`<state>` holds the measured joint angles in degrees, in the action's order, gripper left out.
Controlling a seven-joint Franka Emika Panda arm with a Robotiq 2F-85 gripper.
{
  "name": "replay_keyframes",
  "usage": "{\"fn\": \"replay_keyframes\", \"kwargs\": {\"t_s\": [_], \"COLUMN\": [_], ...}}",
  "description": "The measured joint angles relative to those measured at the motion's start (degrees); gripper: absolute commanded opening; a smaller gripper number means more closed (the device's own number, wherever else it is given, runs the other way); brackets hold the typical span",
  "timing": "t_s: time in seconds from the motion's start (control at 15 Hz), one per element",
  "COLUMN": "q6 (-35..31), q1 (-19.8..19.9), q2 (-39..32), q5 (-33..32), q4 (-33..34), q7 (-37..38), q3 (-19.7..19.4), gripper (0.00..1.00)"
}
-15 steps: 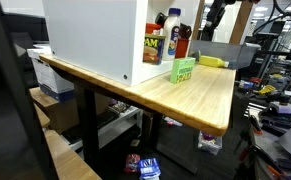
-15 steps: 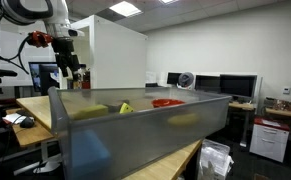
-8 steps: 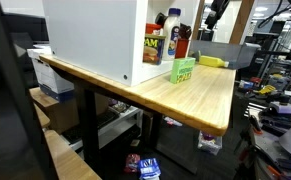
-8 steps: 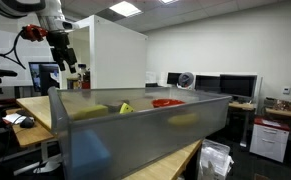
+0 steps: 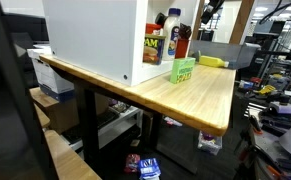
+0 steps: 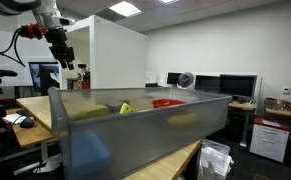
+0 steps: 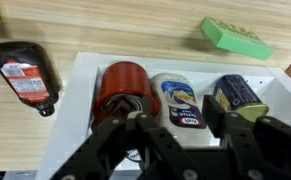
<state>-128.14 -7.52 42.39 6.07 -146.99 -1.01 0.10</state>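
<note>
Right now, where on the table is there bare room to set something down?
Bare tabletop between the dark bottle and the green box, beyond the white tray. The tray is crowded: red canister, white bottle, yellow tin.

Bright room. Wood table [image 5: 190, 95] on black legs [image 5: 86, 125]. White wall [image 6: 245, 50] behind. Ceiling lights [image 6: 125, 9] on. Desk [image 6: 273, 110], screens [image 6: 220, 84] far off. Dark floor [image 5: 180, 150].
</note>
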Motion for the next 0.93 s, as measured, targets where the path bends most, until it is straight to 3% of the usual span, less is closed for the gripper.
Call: {"fn": "replay_keyframes", "kwargs": {"t_s": [0.27,0.47,0.53,0.6,0.73,0.93], "q6": [-7.6,-14.16,-16.29,-18.25,-21.43,-24.25], "q1": [-1.7,-3.5,-4.18,-4.83,-5.96,-7.46], "q2": [-0.74,-2.59,-3.42,-4.29,-5.98,-8.32], "q5": [0.07,0.79,1.06,1.29,1.66,2.12], "q4": [-0.57,-0.72,-0.72,-0.72,-0.66,-0.19], "q7": [-0.82,-0.83,-0.83,-0.83,-0.83,-0.83], "q3": [0.22,0.46,0.5,0.52,0.53,0.53], "gripper": [0.06,0.01,0.04,0.31,0.31,0.5]}}
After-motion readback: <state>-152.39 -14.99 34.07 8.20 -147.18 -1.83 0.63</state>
